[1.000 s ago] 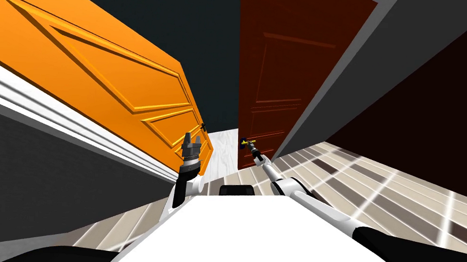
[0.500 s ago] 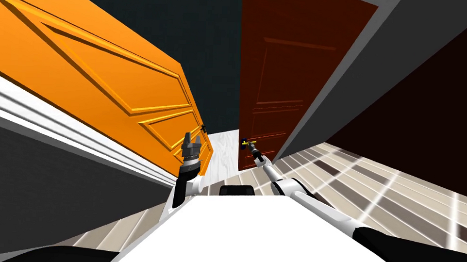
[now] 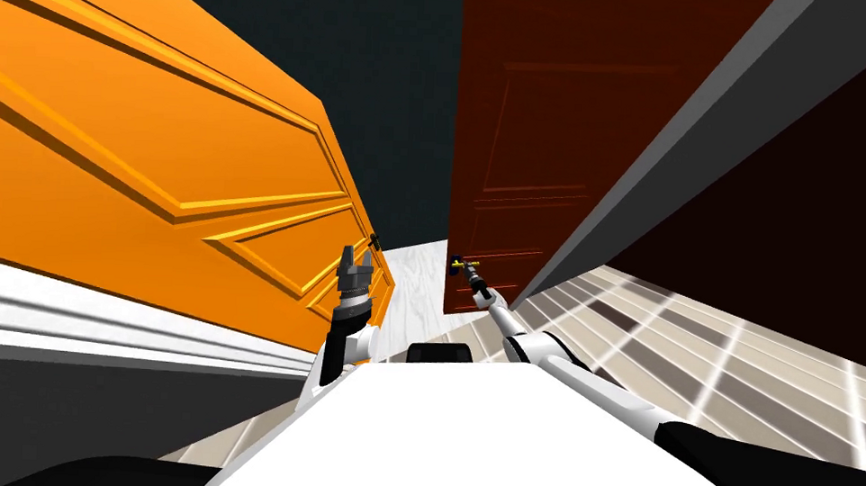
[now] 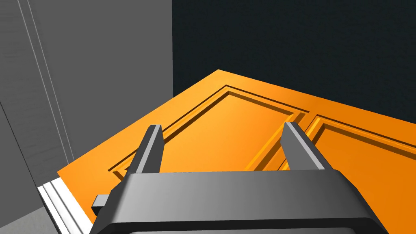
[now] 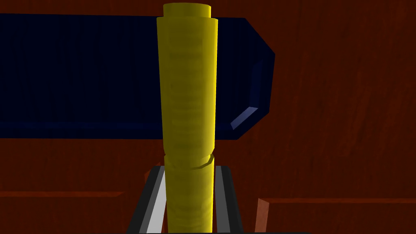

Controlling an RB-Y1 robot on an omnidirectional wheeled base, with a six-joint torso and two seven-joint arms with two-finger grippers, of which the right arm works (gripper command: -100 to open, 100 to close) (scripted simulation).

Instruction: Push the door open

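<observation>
Right claw (image 5: 187, 172) — mostly behind yellow handle (image 5: 187, 89)

A home's hallway: orange panelled door (image 3: 155, 154), dark red door (image 3: 534, 122), tiled floor (image 3: 734, 354)

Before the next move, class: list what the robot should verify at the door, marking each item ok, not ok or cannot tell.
1. Right jaws shut on the yellow handle: ok.
2. Handle centred between those jaws, in front of its dark blue plate: ok.
3. Nothing blocking the far side of the dark red door: cannot tell.
4. Left jaws open, holding nothing: ok.
5. Left jaws apart from the orange door: cannot tell.
6. White floor visible in the gap between the doors: ok.
</observation>
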